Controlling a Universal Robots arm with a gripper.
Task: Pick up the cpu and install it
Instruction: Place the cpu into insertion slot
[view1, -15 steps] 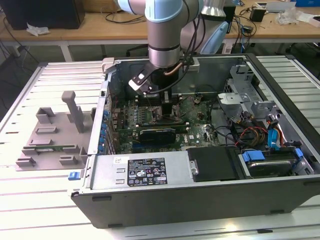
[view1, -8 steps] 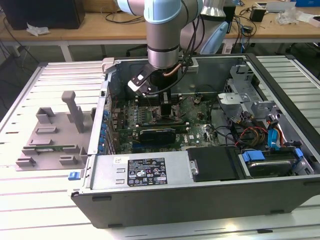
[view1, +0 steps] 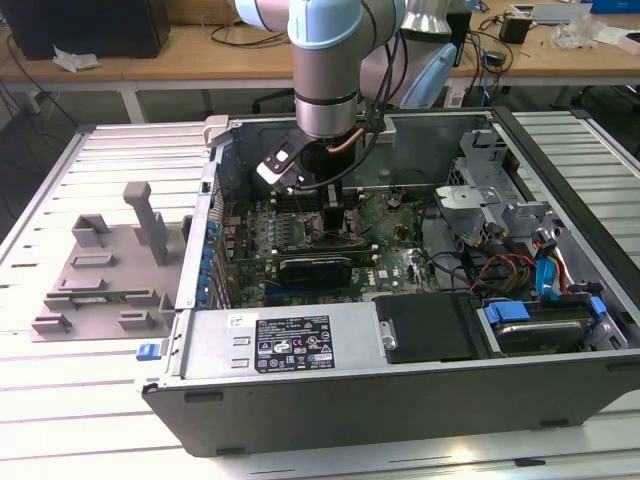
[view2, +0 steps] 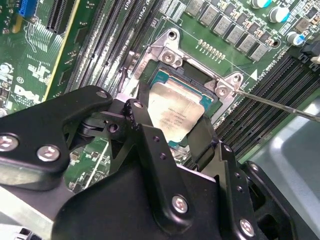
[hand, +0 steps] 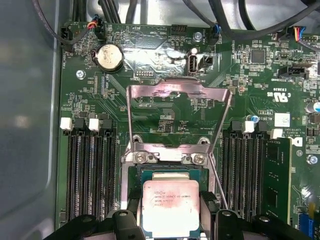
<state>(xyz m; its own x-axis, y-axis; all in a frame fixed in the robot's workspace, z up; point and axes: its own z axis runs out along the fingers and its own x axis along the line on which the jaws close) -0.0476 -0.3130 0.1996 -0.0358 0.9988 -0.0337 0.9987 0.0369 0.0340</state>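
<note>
The cpu (hand: 171, 202), a small square chip with a shiny silver-grey top, sits low over the open socket (hand: 165, 158) on the green motherboard. My gripper (hand: 171, 212) is down inside the computer case (view1: 330, 400). Its two black fingers (hand: 136, 210) press against opposite edges of the chip, shut on it. In the second wrist view the cpu (view2: 175, 112) lies between the gripper (view2: 175, 122) fingers, inside the metal socket frame (view2: 170, 55). The socket's load plate (hand: 177, 90) is swung up and open. In the exterior view the gripper (view1: 333, 215) hangs over the board.
Black memory slots (hand: 92, 175) flank the socket on both sides. The thin retention lever (view2: 280, 105) sticks out beside the socket. A coin battery (hand: 109, 56) and cables lie beyond it. A grey fixture (view1: 110, 260) stands outside the case at the exterior view's left; drive bays (view1: 530, 250) crowd its right.
</note>
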